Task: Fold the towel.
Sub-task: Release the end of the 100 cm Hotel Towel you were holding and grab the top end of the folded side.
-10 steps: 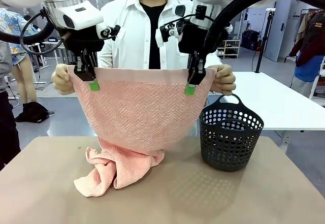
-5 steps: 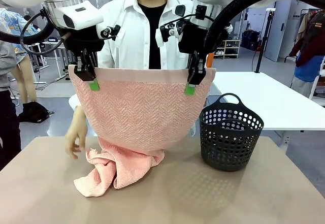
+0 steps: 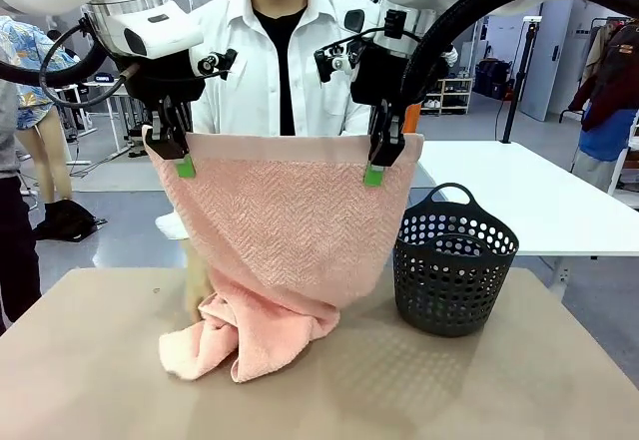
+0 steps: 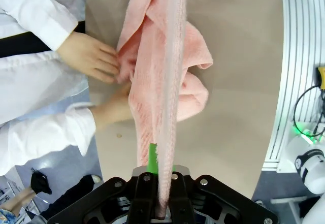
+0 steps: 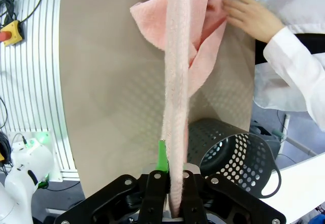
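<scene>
towel [image 3: 285, 220] hangs as a pink sheet between the two grippers, top edge stretched level, well above the worktop [image 3: 449, 390]. left gripper [image 3: 180, 153] is clamped tight on the top corner at picture left, and right gripper [image 3: 377, 159] is clamped tight on the top corner at picture right. green pads [image 3: 186, 168] press on the cloth in front view. both wrist views look down the hanging cloth edge-on, with the fabric pinched at the bottom of each picture. the sheet narrows downward. its lower end lies bunched in a loose heap on the worktop, left of centre, with a rounded fold sticking out toward the robot's side. person in a white shirt over a black top stands at the far side behind the towel. person's hand [image 3: 197, 295] reaches down at the left of the heap, touching the bunched cloth. left wrist view shows both hands [image 4: 94, 56] at the heap, one with its fingers on the folds, the other just beside it against the cloth. right wrist view shows a hand on the heap's far edge. dark perforated basket [image 3: 454, 265] stands upright on the worktop right of the towel, close to the hanging sheet, cannot tell if touching. white table [image 3: 539, 201] stands behind at right.
</scene>
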Action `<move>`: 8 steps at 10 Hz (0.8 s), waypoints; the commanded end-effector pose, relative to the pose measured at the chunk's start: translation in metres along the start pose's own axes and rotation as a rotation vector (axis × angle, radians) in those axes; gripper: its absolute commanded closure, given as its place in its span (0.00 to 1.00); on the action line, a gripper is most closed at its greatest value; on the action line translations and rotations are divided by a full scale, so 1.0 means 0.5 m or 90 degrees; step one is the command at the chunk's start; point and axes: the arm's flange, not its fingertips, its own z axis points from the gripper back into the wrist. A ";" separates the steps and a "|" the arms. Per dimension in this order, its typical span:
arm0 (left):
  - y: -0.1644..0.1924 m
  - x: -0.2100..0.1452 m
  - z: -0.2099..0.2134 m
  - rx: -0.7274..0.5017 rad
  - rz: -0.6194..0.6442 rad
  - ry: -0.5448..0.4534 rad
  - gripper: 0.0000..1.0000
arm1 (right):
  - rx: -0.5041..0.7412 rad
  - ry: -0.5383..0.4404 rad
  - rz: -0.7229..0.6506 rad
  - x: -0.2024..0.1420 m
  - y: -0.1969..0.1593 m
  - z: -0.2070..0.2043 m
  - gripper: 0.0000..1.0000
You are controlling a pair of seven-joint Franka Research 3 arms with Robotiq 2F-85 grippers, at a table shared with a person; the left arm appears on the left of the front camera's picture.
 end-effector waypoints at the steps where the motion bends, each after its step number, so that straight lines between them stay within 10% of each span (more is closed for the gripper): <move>1: 0.003 -0.001 0.005 -0.001 -0.005 -0.001 1.00 | -0.002 0.000 0.000 0.000 -0.001 0.003 1.00; 8: 0.003 -0.001 0.005 -0.001 -0.005 -0.001 1.00 | -0.002 0.000 0.000 0.000 -0.001 0.003 1.00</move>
